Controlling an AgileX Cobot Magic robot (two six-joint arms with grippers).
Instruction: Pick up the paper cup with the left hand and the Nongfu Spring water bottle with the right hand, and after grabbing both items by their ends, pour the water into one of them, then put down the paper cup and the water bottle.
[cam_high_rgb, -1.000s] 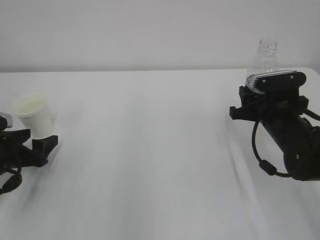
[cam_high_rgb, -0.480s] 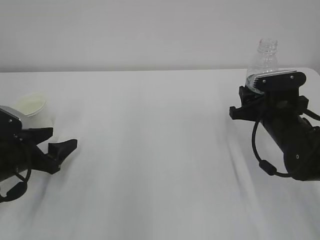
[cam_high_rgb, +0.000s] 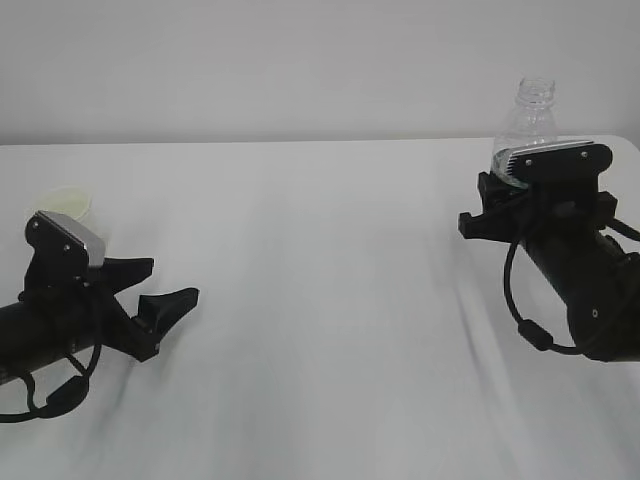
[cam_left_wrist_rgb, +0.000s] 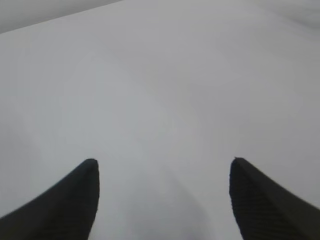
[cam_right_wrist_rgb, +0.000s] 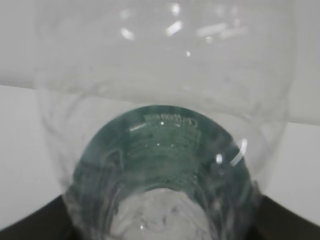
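the table (cam_high_rgb: 320, 300) is big and white and fills most of the outside view, with a pale wall behind it along the top of the frame.

the right hand (cam_high_rgb: 505, 195) is the big black arm at the right side of the frame. its pincer is part way open and it hugs the nongfu spring water bottle (cam_high_rgb: 530, 120). the bottle stands straight up, with its open neck poking above the grey camera box, in the upper right of the frame. in the right wrist view the bottle (cam_right_wrist_rgb: 165, 125) fills almost the whole picture, with black finger parts at the two bottom corners touching its sides. you can see the green label through the clear plastic. i cannot tell how much water is inside.

the left hand (cam_high_rgb: 165, 290) is the black arm at the lower left of the frame. its pincer is wide open and holds nothing. in the left wrist view its two black fingertips (cam_left_wrist_rgb: 75, 200) stand far apart with only bare table between them.

the paper cup (cam_high_rgb: 65, 205) is at the left edge of the frame, just behind the left hand's camera box. only its pale rim shows.

the middle of the table between the two arms is wide and bare. the table's far edge runs across the frame under the wall.
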